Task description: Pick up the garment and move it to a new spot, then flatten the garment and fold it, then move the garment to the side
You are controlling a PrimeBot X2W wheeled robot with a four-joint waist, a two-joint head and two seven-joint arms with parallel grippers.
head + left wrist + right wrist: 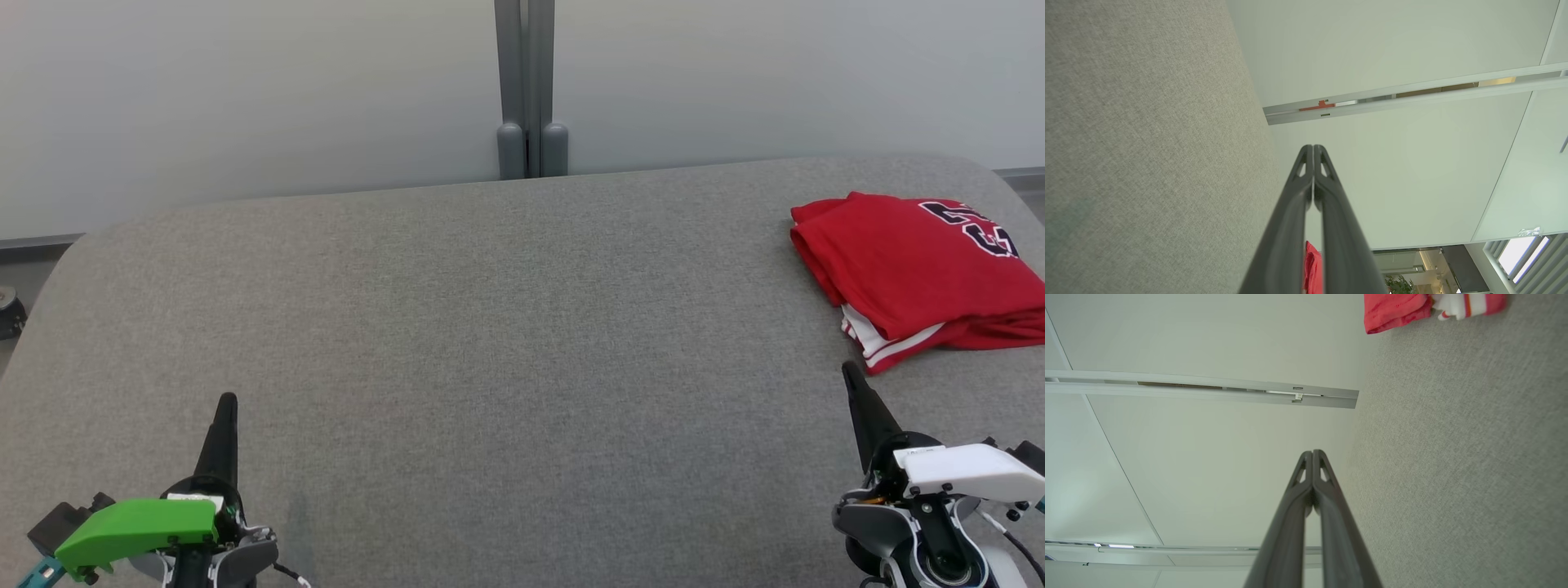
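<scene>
Head view: the left gripper [226,402] and right gripper [850,371] hover low by the grey fabric-covered table's [490,327] near edge, jaws together. The folded red garment [914,261] lies at its far right corner. Both wrist views: fingers pressed shut, empty.

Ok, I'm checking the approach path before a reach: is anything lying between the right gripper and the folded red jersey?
Nothing visible does. The stretch of grey fabric tabletop between the shut right gripper and the folded red jersey is bare. The jersey lies just beyond the gripper, near the table's right edge.
</scene>
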